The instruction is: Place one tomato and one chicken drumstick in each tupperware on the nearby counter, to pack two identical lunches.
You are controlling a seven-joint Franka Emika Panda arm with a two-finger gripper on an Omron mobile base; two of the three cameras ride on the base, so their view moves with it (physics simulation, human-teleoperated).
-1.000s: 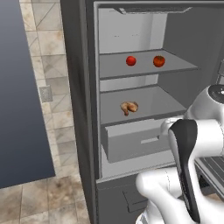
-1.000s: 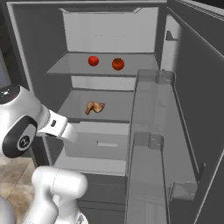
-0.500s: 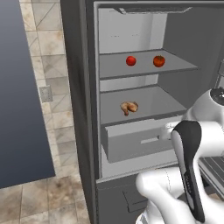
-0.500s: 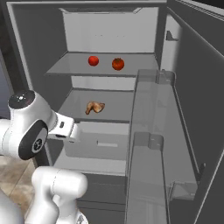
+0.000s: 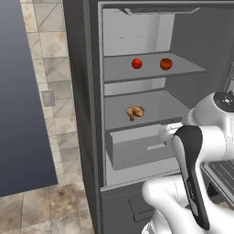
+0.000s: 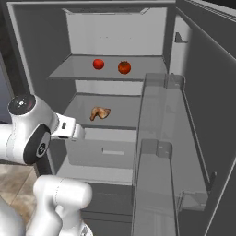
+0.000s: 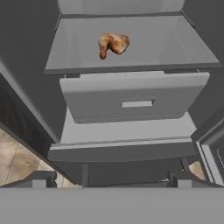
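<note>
Two red tomatoes [image 5: 136,63] [image 5: 166,64] rest on the upper shelf of the open fridge, and the right base view shows them as well [image 6: 98,64] [image 6: 124,67]. A golden-brown chicken drumstick [image 5: 135,112] [image 6: 100,112] lies on the middle shelf. In the hand view the drumstick [image 7: 113,43] is ahead, near the top. My gripper [image 7: 111,181] is open and empty, hovering in front of the fridge below the drumstick's shelf. The tupperware and the counter are out of view.
A grey drawer [image 7: 135,103] juts out under the middle shelf, between my hand and the drumstick. The fridge door [image 6: 156,138] with its bins stands open on the right. A dark panel [image 5: 23,91] and tiled floor [image 5: 45,205] lie to the left.
The arm has swung a little toward the fridge, carrying the hand closer to the drawer. The jaws stayed open, and the food has not moved.
</note>
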